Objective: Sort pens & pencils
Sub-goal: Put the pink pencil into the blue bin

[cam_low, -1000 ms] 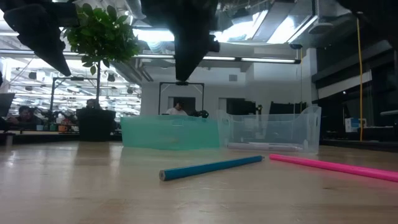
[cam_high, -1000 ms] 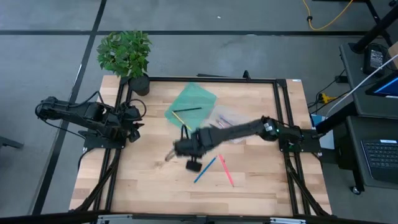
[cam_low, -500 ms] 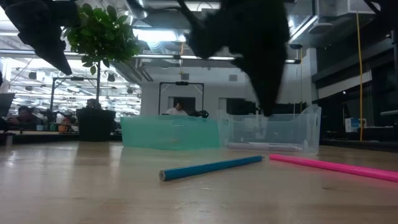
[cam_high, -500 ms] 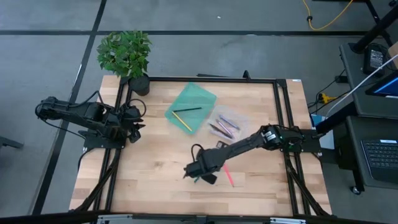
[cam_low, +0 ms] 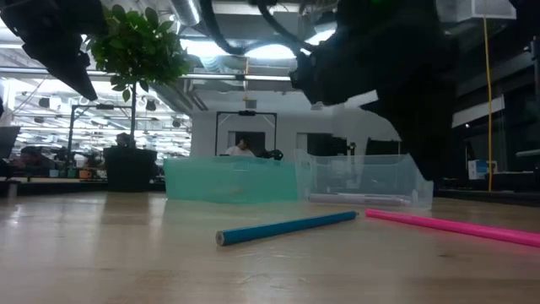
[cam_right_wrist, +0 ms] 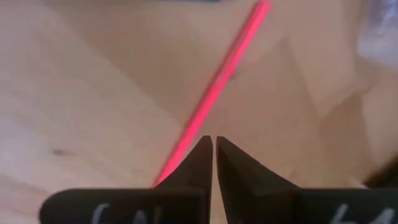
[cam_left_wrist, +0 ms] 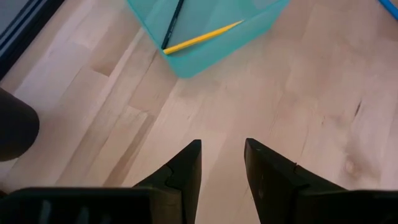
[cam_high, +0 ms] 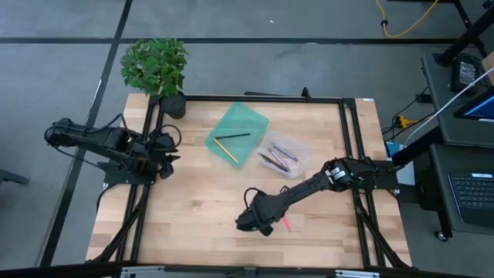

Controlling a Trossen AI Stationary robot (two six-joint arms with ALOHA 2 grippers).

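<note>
A pink stick (cam_right_wrist: 211, 93) and a blue stick (cam_low: 287, 226) lie flat on the wood table near its front edge. My right gripper (cam_right_wrist: 214, 140) hovers just above the pink stick's near part, fingers shut and empty; in the high view (cam_high: 245, 224) the arm hides the blue stick and most of the pink one (cam_high: 287, 224). A green tray (cam_high: 239, 123) holds a yellow stick (cam_left_wrist: 199, 38) and a black stick (cam_left_wrist: 173, 25). A clear tray (cam_high: 297, 147) holds several sticks. My left gripper (cam_left_wrist: 222, 146) waits open at the table's left edge.
A potted plant (cam_high: 154, 66) stands at the table's far left corner. The two trays sit side by side in the far middle, the green tray (cam_low: 228, 180) left of the clear tray (cam_low: 363, 177). Bare wood lies between my left gripper and the sticks.
My right gripper has swung from the table's middle toward the near edge and a little to the right, ending over the blue and pink sticks. Both sticks have stayed where they were.
</note>
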